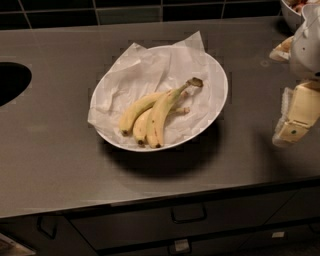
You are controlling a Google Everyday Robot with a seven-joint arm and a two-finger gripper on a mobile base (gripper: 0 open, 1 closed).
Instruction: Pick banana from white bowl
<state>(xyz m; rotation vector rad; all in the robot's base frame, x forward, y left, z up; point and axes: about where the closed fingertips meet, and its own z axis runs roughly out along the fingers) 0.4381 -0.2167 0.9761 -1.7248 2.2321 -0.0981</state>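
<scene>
The white bowl (pixel 220 98) sits mid-counter, lined with crumpled white paper (pixel 145 70). Three yellow bananas lie in it, close together, their separate stems pointing to the upper right. The banana (pixel 162 116) is the longest, curved and brown-specked, lying on the right of the group. Two shorter, paler bananas (pixel 136 111) lie to its left. My gripper (pixel 295 117) hangs at the right edge of the view, over the counter and well to the right of the bowl. It is apart from the bowl and holds nothing that I can see.
A dark round sink opening (pixel 10 82) is at the far left. A smaller bowl of food (pixel 295 7) sits at the back right, near the arm. Drawers with handles (pixel 189 215) run below the counter's front edge.
</scene>
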